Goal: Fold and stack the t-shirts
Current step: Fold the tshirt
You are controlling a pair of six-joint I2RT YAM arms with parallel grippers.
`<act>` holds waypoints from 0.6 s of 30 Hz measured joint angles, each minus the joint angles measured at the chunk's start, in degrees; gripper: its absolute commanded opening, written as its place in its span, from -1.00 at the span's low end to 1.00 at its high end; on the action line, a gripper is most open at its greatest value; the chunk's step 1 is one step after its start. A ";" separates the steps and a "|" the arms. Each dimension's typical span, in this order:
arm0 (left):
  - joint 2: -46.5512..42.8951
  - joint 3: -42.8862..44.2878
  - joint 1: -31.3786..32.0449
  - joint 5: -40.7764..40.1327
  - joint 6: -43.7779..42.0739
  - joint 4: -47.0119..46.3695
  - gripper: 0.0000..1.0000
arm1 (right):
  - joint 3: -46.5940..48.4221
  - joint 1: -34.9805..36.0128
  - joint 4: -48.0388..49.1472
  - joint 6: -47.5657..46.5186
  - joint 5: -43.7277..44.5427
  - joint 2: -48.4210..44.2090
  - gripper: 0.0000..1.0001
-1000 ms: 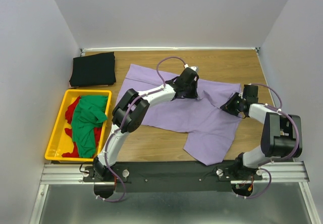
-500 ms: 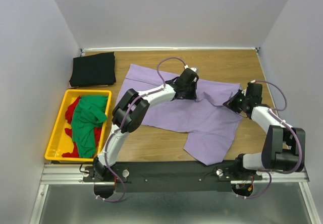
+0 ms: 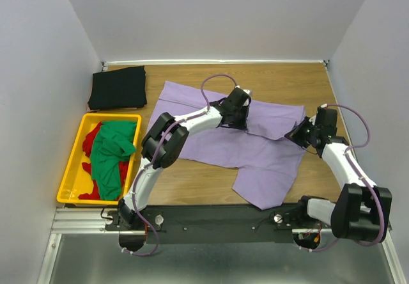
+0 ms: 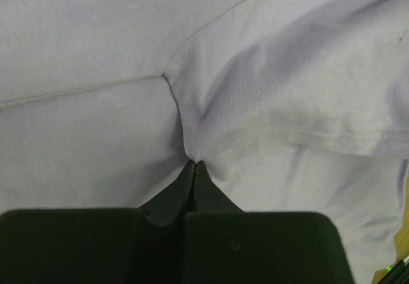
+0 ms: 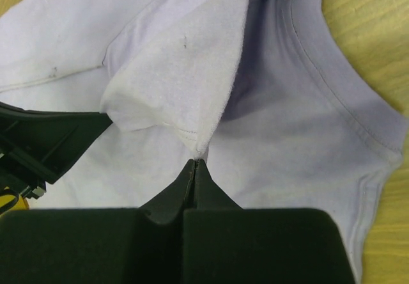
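Observation:
A large lavender t-shirt (image 3: 223, 143) lies spread across the middle of the table. My left gripper (image 3: 241, 119) is shut on a pinch of its cloth (image 4: 211, 149) near the shirt's upper middle. My right gripper (image 3: 295, 134) is shut on the hem of a sleeve flap (image 5: 185, 92) at the shirt's right side, with the collar (image 5: 339, 98) lying just beyond it. A folded black t-shirt (image 3: 118, 87) rests at the back left. A green t-shirt (image 3: 112, 156) and a red t-shirt (image 3: 92, 137) lie crumpled in the crate.
A yellow plastic crate (image 3: 69, 180) stands at the left edge of the table. Bare wood (image 3: 287, 82) shows behind the lavender shirt and on the right side beyond my right arm. White walls close in on three sides.
My right gripper closed on the sleeve hem and lifted it a little way up. The left gripper stayed shut on the cloth, shifting only slightly.

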State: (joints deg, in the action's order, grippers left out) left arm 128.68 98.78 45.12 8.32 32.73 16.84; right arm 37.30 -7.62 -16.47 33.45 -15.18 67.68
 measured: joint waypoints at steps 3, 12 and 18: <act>-0.31 0.00 0.00 0.39 -1.18 1.14 -1.00 | -0.22 0.00 -1.49 -0.07 -0.02 -1.11 -0.99; -0.42 1.14 0.00 1.49 -4.46 5.81 -1.00 | -5.03 0.00 -6.38 0.07 -2.05 -3.87 -0.99; -0.42 3.32 0.00 1.53 -6.12 7.89 -1.00 | -6.49 0.00 -8.00 0.20 -3.23 -5.31 -0.92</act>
State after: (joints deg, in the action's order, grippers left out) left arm 128.27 102.10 45.12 9.85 26.61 24.73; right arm 30.81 -7.62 -24.47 33.65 -18.41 62.37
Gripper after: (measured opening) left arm 0.005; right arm 0.014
